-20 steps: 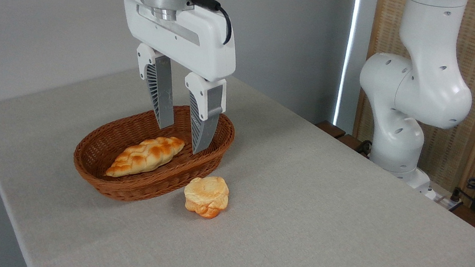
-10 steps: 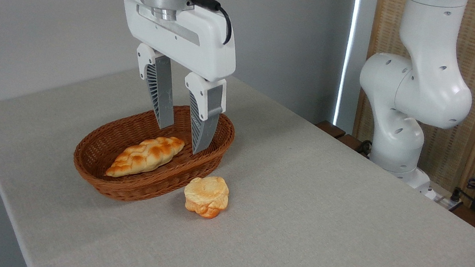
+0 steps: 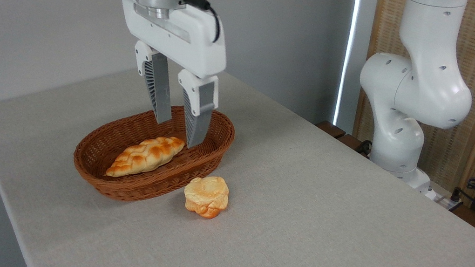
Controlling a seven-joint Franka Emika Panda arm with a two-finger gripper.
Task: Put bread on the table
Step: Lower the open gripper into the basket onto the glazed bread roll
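We see the claw (image 3: 176, 134) spread, empty, hanging over the wicker basket's (image 3: 209, 147) far right end. The bread (image 3: 145, 156) lies in the basket, below and left of the fingertips, untouched. Small bun (image 3: 206, 196) sits on the counter (image 3: 323, 221) near the basket.

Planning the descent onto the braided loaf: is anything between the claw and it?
Nothing visible. The open claw hangs above the bread, which lies uncovered in the basket. The small bun sits outside on the table.
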